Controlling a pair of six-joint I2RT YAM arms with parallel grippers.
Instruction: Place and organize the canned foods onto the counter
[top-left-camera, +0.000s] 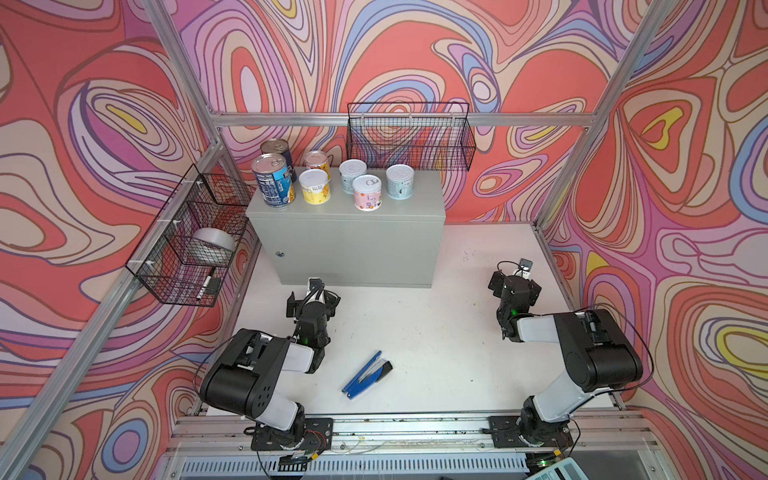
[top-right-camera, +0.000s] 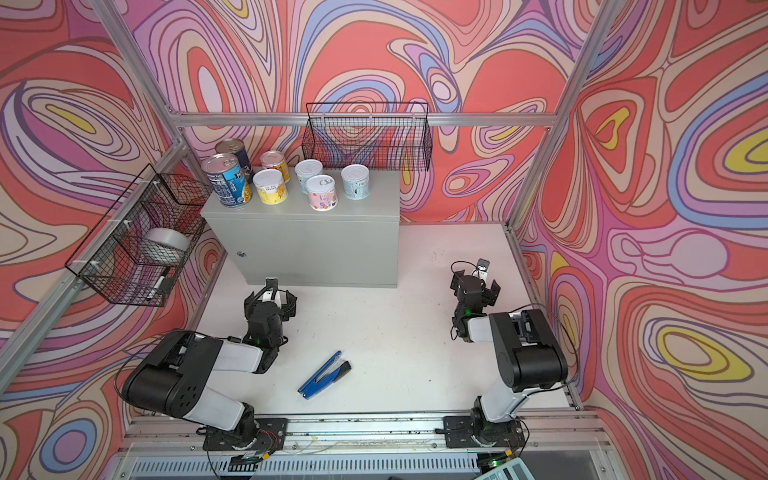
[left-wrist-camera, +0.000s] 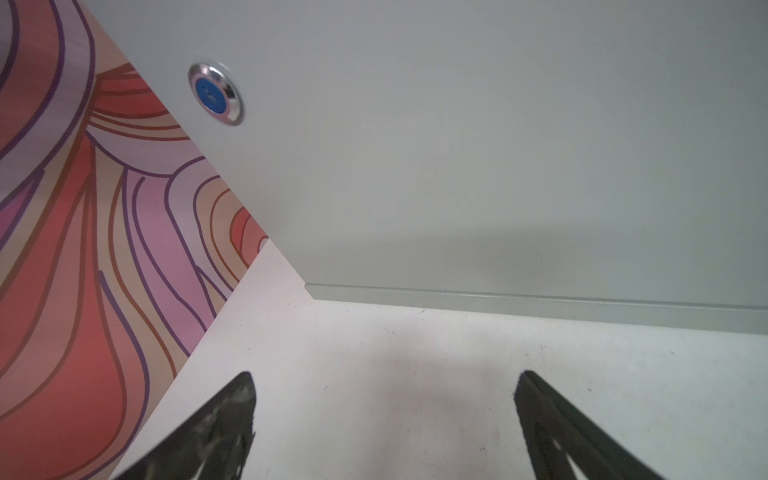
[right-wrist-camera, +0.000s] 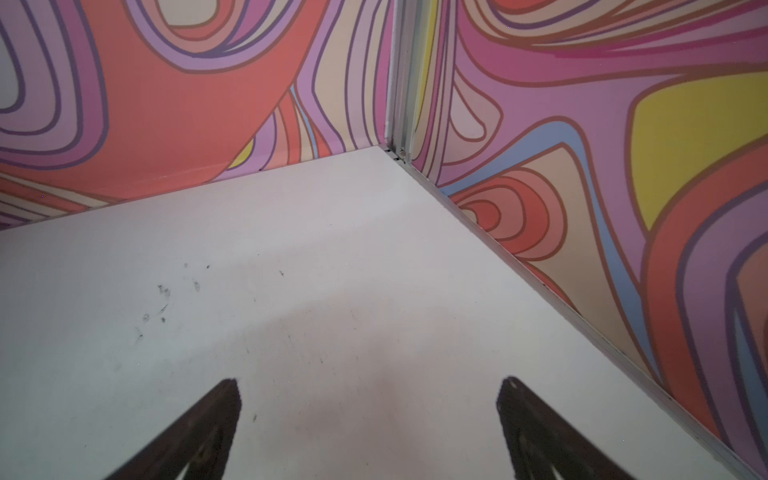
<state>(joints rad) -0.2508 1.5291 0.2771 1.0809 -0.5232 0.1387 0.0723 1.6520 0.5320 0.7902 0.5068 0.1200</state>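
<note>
Left gripper (top-left-camera: 312, 298) hung low over the white bench (top-left-camera: 436, 332), just in front of the grey bench (top-left-camera: 353, 245), its jaws spread wide with nothing between them. The left wrist view showed the round blue-faced lock (left-wrist-camera: 215, 93) on that grey front. Right gripper (top-left-camera: 515, 281) sat near the far right corner, well apart from everything, and was equally wide and empty.

All seven cans stood upright on the left and middle of the grey bench's flat top:
- The front blue can (top-left-camera: 275, 183) carried a panel of small white print and a larger logo, both too small to read.
- The rear blue can (top-left-camera: 277, 150) stood just behind it.
- The small orange can (top-left-camera: 316, 162), yellow-label can (top-left-camera: 314, 187), pale can (top-left-camera: 352, 174), pink-label can (top-left-camera: 367, 193) and teal-label can (top-left-camera: 399, 182) showed cartoon figures and tiny text that could not be read.

A blue stapler (top-left-camera: 365, 374) lay on the white bench between the arms. A silver tape roll (top-left-camera: 214, 245) rested in the left wire basket (top-left-camera: 166, 266).
</note>
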